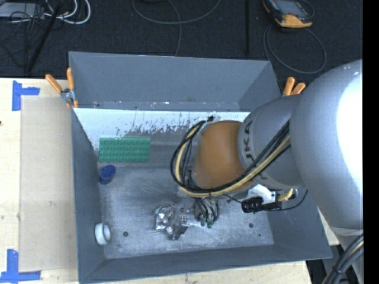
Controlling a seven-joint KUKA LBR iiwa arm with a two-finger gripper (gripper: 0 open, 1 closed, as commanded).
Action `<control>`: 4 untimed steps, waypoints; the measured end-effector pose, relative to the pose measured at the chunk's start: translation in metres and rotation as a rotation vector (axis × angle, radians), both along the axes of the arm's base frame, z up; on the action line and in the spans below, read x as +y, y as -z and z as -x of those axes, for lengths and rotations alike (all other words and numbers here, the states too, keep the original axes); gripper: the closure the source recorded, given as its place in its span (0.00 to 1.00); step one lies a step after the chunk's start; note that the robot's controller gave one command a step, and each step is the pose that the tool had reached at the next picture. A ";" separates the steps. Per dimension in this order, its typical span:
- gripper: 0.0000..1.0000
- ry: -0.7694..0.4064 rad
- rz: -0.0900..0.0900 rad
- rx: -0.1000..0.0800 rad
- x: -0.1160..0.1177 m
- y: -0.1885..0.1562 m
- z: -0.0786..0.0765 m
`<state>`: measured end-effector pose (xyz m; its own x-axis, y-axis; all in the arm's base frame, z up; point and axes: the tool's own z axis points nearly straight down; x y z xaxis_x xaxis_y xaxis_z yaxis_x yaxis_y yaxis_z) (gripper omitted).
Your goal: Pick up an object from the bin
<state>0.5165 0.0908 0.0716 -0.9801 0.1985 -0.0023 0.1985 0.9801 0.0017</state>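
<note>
Contents of the grey metal bin are few and lie well apart, four things in all. There is one flat green ridged plastic block at the foot of the back wall, where loose things probably slide to rest. One small blue round cap lies just in front of the block, and one short white cylinder sits in the near left corner. One crumpled silvery lump of foil-like material lies near the middle of the front edge. The arm comes in from the right, its orange wrist cover and looped cables hanging above the floor. This puts the gripper low down, just beside the silvery lump and seemingly touching it. That low stance suggests the lump is the thing being picked, and with nothing else nearby the approach is uncluttered. Whether the gripper is apart, together or clamped on the lump I cannot tell, as its metal blends with the lump.
</note>
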 end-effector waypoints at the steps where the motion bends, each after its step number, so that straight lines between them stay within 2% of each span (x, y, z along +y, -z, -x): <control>1: 0.00 0.140 0.000 0.002 0.041 -0.002 0.003; 2: 1.00 0.140 -0.001 0.004 0.041 -0.003 0.003; 3: 1.00 0.108 -0.001 -0.004 0.036 -0.097 -0.005; 4: 1.00 -0.170 0.001 0.005 0.036 0.000 0.014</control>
<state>0.5025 0.1272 0.0721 -0.9996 0.0298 0.0027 0.0298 0.9996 -0.0004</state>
